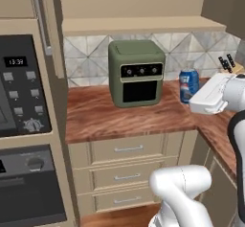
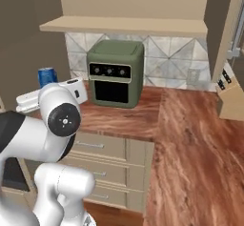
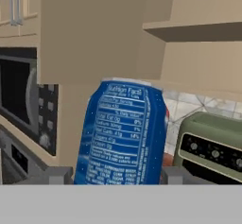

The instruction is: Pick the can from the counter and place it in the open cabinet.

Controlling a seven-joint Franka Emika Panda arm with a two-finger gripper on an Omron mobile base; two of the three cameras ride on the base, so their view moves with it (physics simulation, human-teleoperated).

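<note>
The can point(image 3: 124, 133) stands upright between the two finger tips point(image 3: 57, 175), label of small print facing the camera. Right of it sits the green oven point(image 3: 210, 145); left, the black microwave point(image 3: 26, 107). Above hangs the open cabinet point(image 3: 198, 31).

The can point(image 1: 189, 85) is a small blue soda can with a silver top and a red-and-white logo band — upright, at the right of the left base view. In the hand view it stands close up, its white-printed nutrition panel facing the camera.

The bench point(image 1: 119, 118) is a broad reddish-brown wood-grain top over beige drawers with silver bar handles, turning a corner at the right.

The open cabinet point(image 1: 143, 26) hangs on the wall above the bench — tan, plain inside, its flat bottom board jutting forward above the tiled backsplash, with nothing visible on it.
</note>
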